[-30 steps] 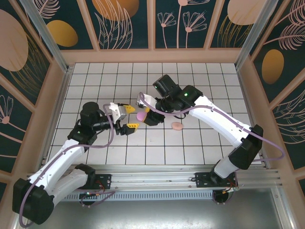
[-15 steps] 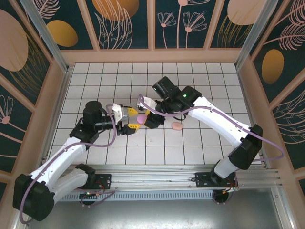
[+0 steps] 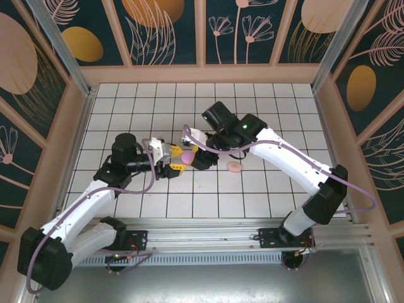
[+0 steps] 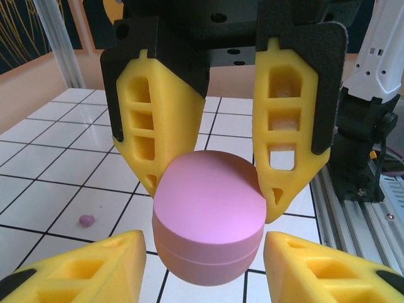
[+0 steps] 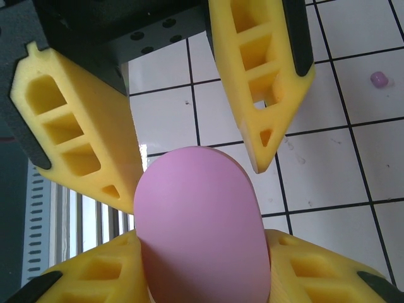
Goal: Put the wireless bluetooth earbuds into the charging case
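Top view: the left gripper [image 3: 178,163] and right gripper [image 3: 193,156] meet nose to nose over the tiled desk [image 3: 126,107], with the purple case [image 3: 187,153] between them. A pink case [image 3: 234,166] lies on the desk near the right gripper's outer side, touching neither gripper

Left wrist view: the right gripper's fingers pinch the purple case on two opposite sides; its lid is closed. The left gripper's own fingers flank the lower half of the case very closely; whether they press on it cannot be told. The right gripper's black body blocks the space straight ahead. A purple earbud [image 4: 86,220] sits on a tile off to the left gripper's left, well apart

Right wrist view: the right gripper's fingers hug the case. The left gripper's fingers frame its far end. A purple earbud [image 5: 379,79] lies beyond them, to the right
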Available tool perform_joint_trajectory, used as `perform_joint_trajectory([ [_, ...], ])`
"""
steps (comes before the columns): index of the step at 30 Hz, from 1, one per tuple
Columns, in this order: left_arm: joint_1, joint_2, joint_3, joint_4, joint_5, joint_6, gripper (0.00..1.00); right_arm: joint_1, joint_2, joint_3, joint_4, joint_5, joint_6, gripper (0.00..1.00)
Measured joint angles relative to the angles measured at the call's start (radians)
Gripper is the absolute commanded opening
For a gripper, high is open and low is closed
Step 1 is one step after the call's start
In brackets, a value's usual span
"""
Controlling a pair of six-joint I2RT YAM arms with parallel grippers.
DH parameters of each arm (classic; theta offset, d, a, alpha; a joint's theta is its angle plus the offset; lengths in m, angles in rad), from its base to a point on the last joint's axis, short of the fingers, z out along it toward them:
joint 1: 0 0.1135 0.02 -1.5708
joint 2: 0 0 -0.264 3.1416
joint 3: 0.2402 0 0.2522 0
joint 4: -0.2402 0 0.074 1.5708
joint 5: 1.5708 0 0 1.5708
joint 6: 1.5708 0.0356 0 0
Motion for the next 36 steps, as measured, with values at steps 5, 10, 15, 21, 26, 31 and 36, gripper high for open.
perform_joint_trajectory([
  [5, -0.004, 0.003, 0.000, 0.000, 0.002, -0.001, 0.53, 0.000, 0.000, 0.000, 0.000, -0.005, 0.000, 0.29],
  [10, -0.009, 0.003, 0.000, 0.001, 0.009, -0.006, 0.45, 0.000, 0.000, 0.000, 0.000, -0.020, 0.000, 0.29],
  [15, -0.009, 0.007, 0.000, 0.001, 0.014, -0.005, 0.39, 0.000, 0.000, 0.000, -0.001, -0.021, 0.000, 0.29],
  [21, -0.009, 0.008, 0.000, 0.000, 0.017, -0.008, 0.25, -0.002, -0.002, 0.000, -0.010, -0.021, 0.001, 0.31],
  [26, -0.009, 0.007, -0.002, 0.022, 0.018, -0.021, 0.17, -0.015, -0.014, -0.011, 0.006, -0.035, 0.012, 0.35],
  [31, -0.009, -0.003, -0.034, 0.105, 0.028, -0.066, 0.16, -0.052, -0.040, -0.054, 0.052, -0.124, 0.035, 0.35],
  [36, -0.009, -0.045, -0.067, 0.161, 0.023, -0.092, 0.11, -0.087, -0.041, -0.068, 0.075, -0.243, 0.059, 0.37],
])
